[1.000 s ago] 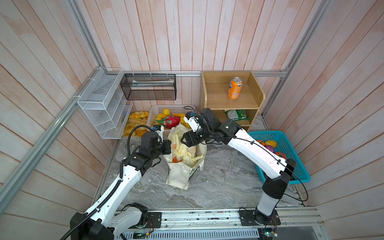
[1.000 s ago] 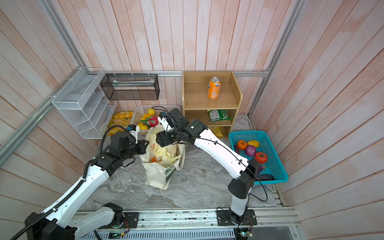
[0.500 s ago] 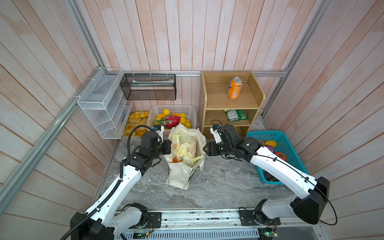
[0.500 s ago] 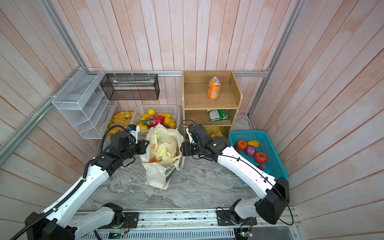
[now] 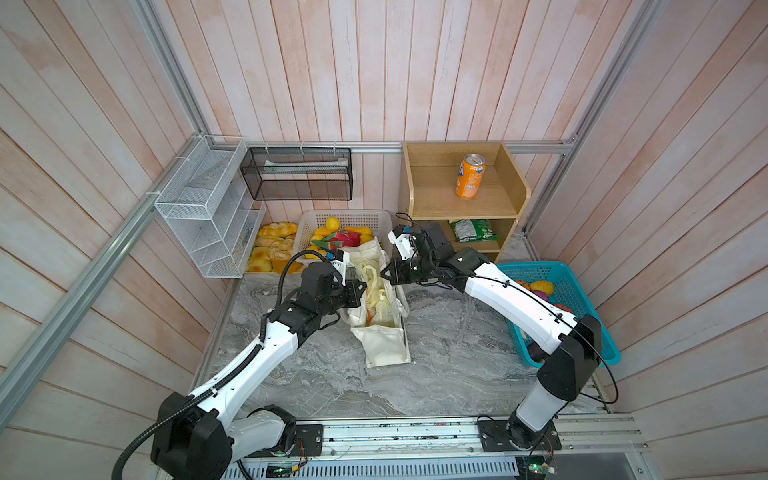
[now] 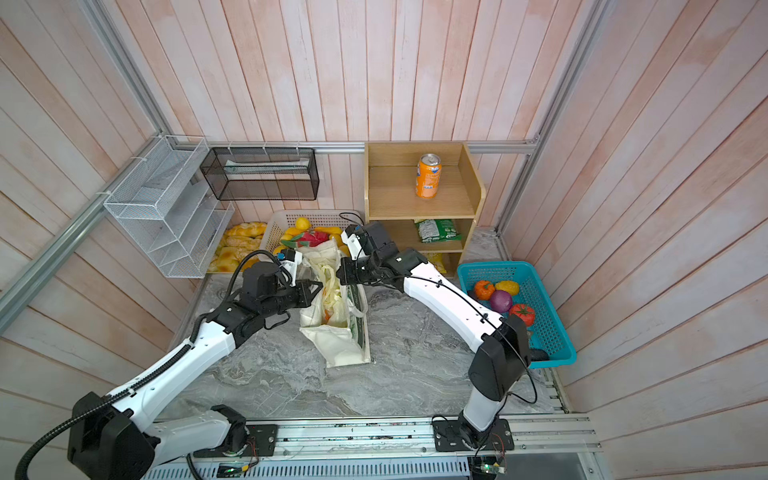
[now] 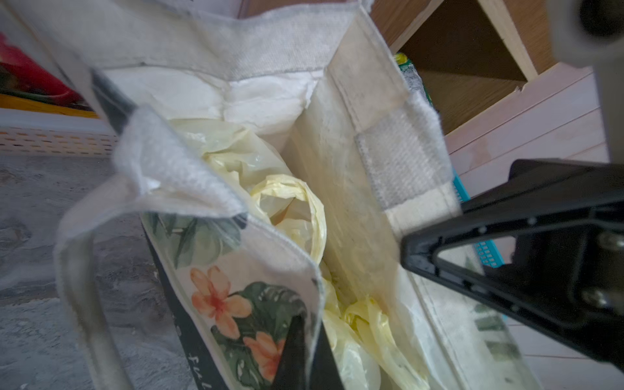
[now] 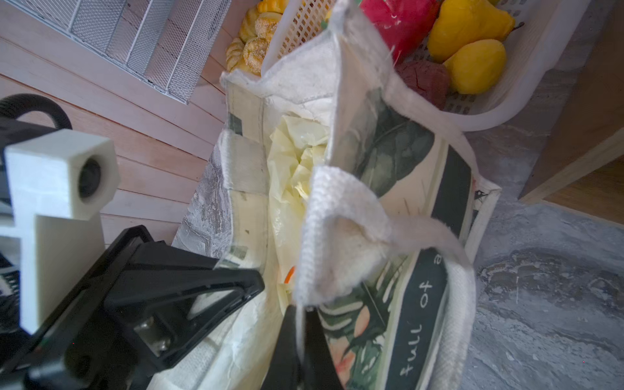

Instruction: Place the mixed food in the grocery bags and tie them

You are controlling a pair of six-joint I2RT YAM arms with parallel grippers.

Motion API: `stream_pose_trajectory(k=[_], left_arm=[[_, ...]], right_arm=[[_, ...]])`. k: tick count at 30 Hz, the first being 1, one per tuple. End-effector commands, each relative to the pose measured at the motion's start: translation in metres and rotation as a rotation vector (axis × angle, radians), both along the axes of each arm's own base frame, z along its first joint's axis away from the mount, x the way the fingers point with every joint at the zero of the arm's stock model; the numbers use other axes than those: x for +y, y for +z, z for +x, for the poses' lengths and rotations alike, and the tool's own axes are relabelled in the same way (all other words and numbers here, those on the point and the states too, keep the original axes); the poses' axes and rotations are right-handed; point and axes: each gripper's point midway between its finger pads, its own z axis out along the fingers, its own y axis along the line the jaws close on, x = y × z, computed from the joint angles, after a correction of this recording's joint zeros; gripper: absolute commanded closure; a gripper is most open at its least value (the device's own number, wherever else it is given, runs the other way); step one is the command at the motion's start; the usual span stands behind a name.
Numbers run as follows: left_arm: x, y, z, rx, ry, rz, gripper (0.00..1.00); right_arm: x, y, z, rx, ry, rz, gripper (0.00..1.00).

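The cream tote [image 5: 384, 353] stood mid-surface [image 5: 449, 353], just near of the white basket [image 5: 308, 224], with the pale-yellow plastic bag [image 7: 287, 199] crumpled inside it. The left claw [image 5: 364, 286] was pinched onto the tote's left rim. The right claw [image 5: 384, 274] was clamped narrow on its right rim.

Walls [image 5: 353, 70]: pale pink wood planks on three sides, framed by aluminium rails [image 5: 374, 146]. Work surface [image 5: 449, 365]: grey marble-pattern slab. Wall fittings: white wire rack [image 5: 199, 208] at left, black mesh basket [image 5: 297, 178] at rear. Furniture: three-tier wooden shelf unit [image 5: 428, 196] against the rear wall. Lighting: even, diffuse.
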Motion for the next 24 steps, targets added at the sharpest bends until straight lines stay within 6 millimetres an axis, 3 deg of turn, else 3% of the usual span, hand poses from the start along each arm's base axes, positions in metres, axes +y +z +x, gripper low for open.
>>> stream_pose_trajectory(k=[1,2,4,5,7,9,10,11,18,24], left_arm=[[-0.016,0.030,0.005,-0.079,-0.044,-0.085,0.94],[-0.015,0.031,0.005,-0.084,-0.038,-0.080,0.86],[-0.009,0.034,0.005,-0.105,-0.014,-0.063,0.69],[-0.006,0.037,0.005,-0.120,-0.003,-0.055,0.62],[0.002,0.044,0.007,-0.148,0.024,-0.042,0.42],[0.012,0.052,0.008,-0.165,0.043,-0.041,0.30],[0.018,0.058,0.008,-0.179,0.060,-0.034,0.21],[0.025,0.064,0.008,-0.192,0.079,-0.026,0.00],[0.081,0.099,0.006,-0.313,0.243,0.019,0.00],[0.134,0.095,0.003,-0.380,0.424,0.156,0.00]], right_arm=[[0.014,0.025,-0.004,-0.047,0.052,0.126,1.00],[0.009,0.024,-0.005,-0.046,0.043,0.130,0.90],[-0.003,0.024,-0.007,-0.051,0.020,0.136,0.56],[-0.009,0.027,-0.008,-0.058,0.005,0.138,0.45],[-0.025,0.034,-0.010,-0.076,-0.021,0.134,0.27],[-0.039,0.044,-0.011,-0.104,-0.047,0.138,0.15],[-0.046,0.049,-0.013,-0.114,-0.058,0.145,0.03],[-0.052,0.052,-0.014,-0.121,-0.068,0.147,0.02],[-0.113,0.094,-0.023,-0.242,-0.194,0.178,0.02],[-0.191,0.092,-0.011,-0.386,-0.425,0.085,0.02]])
